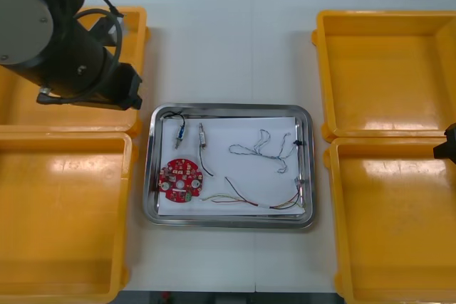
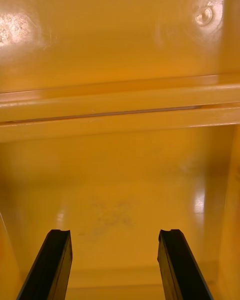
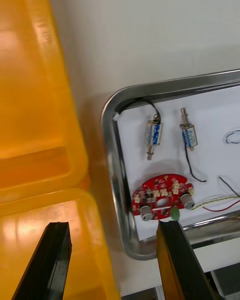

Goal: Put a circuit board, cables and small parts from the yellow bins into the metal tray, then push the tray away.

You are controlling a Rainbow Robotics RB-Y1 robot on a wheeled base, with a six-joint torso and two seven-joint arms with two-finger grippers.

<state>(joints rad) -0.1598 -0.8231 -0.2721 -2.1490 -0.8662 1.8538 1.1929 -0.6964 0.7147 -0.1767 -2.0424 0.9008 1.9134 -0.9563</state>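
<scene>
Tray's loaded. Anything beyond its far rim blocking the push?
Nothing visible: the table beyond the metal tray is bare between the far yellow bins. Left end effector, open, hangs left of the tray; right end effector, open, over a right bin.

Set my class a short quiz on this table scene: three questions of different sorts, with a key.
1. True or false: the board lies in the tray.
2. The left hand, beside the tray, and the right hand, over a bin, are both: A open; B shut on nothing; C shut on the board.
3. How many small metal parts lie in the tray?
Key: 1 true; 2 A; 3 two.
</scene>
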